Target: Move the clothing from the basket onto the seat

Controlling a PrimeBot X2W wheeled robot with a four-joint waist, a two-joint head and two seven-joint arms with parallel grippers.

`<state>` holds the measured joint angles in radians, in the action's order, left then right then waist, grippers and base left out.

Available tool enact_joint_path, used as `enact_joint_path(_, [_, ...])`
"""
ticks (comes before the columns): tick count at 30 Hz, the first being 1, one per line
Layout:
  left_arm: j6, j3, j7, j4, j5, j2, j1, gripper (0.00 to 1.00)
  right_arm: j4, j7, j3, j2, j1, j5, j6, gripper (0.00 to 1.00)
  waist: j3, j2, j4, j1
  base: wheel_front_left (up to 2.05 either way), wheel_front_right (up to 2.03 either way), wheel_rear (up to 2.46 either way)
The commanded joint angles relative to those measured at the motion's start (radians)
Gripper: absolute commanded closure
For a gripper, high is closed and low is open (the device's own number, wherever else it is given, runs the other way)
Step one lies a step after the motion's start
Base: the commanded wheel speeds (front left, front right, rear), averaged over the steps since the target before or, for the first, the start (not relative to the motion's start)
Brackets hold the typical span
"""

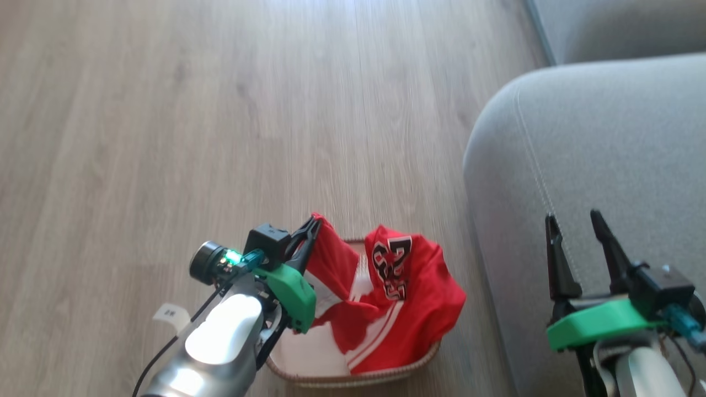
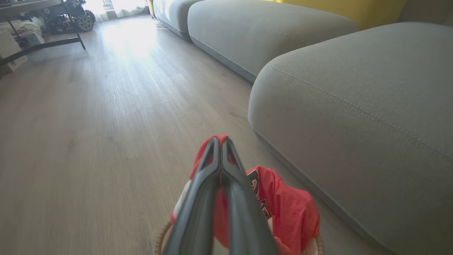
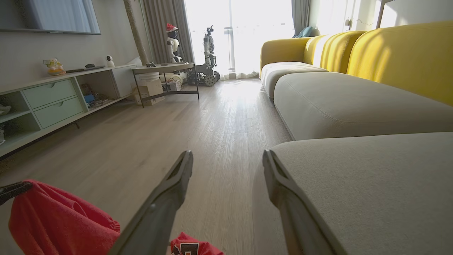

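Above the basket [image 1: 353,380], the left hand [image 1: 315,222] is clamped shut on the clothing [image 1: 397,300].

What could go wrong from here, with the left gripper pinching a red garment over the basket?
The left gripper pinches only an edge of the red garment; shiny fabric may slip before reaching the seat.
The numbered garment lies against it and might drag along, dropping onto the floor.
The basket could tip if cloth snags its rim.
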<state>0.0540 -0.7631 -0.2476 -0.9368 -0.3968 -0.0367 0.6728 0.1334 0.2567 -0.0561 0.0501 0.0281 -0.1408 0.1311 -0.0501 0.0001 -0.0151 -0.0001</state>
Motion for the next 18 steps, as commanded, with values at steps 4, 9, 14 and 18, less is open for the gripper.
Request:
enact_joint_path(4, [0.029, 0.004, 0.039, 0.075, -0.019, -0.014, 0.067, 1.0, -0.021, 0.005, 0.022, 0.0, -0.008, 0.005, 0.0, 0.0, 0.084, -0.0001, -0.035, 0.0001, 0.0, 0.0, 0.0])
enact_joint_path(9, [0.05, -0.023, 0.107, 0.157, -0.04, -0.014, 0.119, 1.0, -0.012, 0.005, 0.044, 0.0, -0.013, 0.006, 0.0, 0.0, 0.116, -0.0001, -0.047, 0.0001, 0.0, 0.0, 0.0])
enact_joint_path(14, [0.058, -0.035, 0.172, 0.262, -0.088, -0.014, 0.181, 1.0, 0.009, 0.005, 0.082, 0.0, -0.011, 0.009, 0.0, 0.0, 0.137, -0.0001, -0.049, 0.0001, 0.0, 0.0, 0.0])
enact_joint_path(18, [0.052, -0.045, 0.198, 0.317, -0.122, -0.014, 0.206, 1.0, 0.033, 0.005, 0.133, 0.0, 0.007, 0.011, 0.0, 0.0, 0.148, -0.0001, -0.043, 0.0001, 0.0, 0.0, 0.0])
